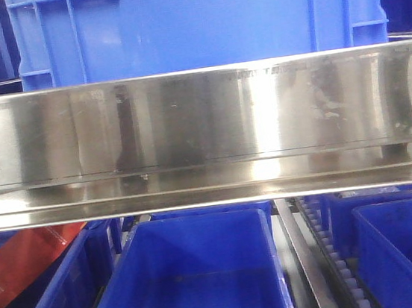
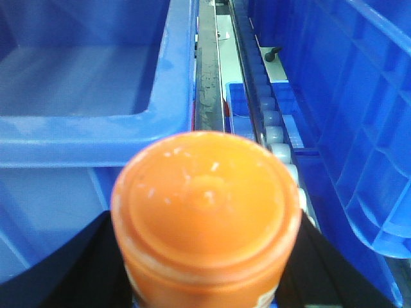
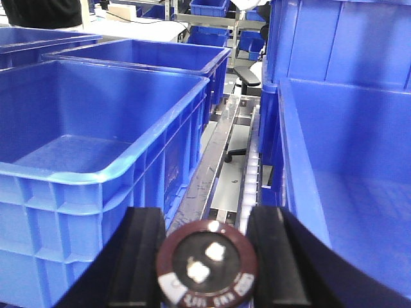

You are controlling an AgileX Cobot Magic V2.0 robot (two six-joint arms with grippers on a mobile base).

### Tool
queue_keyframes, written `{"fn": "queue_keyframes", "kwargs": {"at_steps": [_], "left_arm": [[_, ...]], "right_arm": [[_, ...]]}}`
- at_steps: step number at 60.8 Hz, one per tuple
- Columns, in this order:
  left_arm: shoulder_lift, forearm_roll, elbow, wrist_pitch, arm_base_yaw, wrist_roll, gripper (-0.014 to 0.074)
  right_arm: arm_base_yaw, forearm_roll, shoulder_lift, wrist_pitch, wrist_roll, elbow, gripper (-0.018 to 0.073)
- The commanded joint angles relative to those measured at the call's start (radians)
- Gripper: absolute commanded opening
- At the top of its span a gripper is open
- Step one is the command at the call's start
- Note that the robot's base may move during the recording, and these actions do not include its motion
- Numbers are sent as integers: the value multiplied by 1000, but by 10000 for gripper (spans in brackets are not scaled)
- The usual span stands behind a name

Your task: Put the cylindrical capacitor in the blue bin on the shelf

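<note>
Right gripper (image 3: 207, 249) pinching cylindrical capacitor (image 3: 207, 269), shelf (image 3: 209, 170) rail ahead beside blue bin (image 3: 83, 176); left gripper (image 2: 207, 269) clamping orange-topped cylinder (image 2: 205, 192).

Looks like a storeroom or factory floor. Shiny steel shelf (image 1: 201, 117) across the middle, big blue bins (image 1: 198, 275) above and below, white roller track (image 1: 338, 258) at 5 o'clock. Far off at 12 o'clock, more racks (image 3: 192, 18) and a swivel chair (image 3: 247, 74).

The steel shelf (image 1: 201, 117) carries its roller track (image 3: 254, 160) straight ahead of the right claw (image 3: 207, 256). A blue bin (image 3: 96, 173) sits just left of the claw, a second bin (image 3: 347, 192) just right.
</note>
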Motion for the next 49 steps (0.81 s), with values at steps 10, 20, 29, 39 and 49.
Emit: {"fn": "queue_keyframes", "kwargs": {"at_steps": [10,20,29,39,49], "left_arm": [[-2,-4,-3,-12,-6,-8,-111],[-2,-6,-3,-12,-6,-8,-111],[-2,-6,-3,-12,-6,-8,-111],[19,-9,-31,-12,-11,21,-111],[122,-7,-150,-12,-141,59,-111]], "right_arm": [[-1,-4,-6,-30,-5,0,-28],[-1,-4,-6,-30,-5,0,-28],[-1,-4,-6,-30,-5,0,-28],[-1,-4,-6,-30,-5,0,-28],[-1,-4,-6,-35,-5,0,-28]]}}
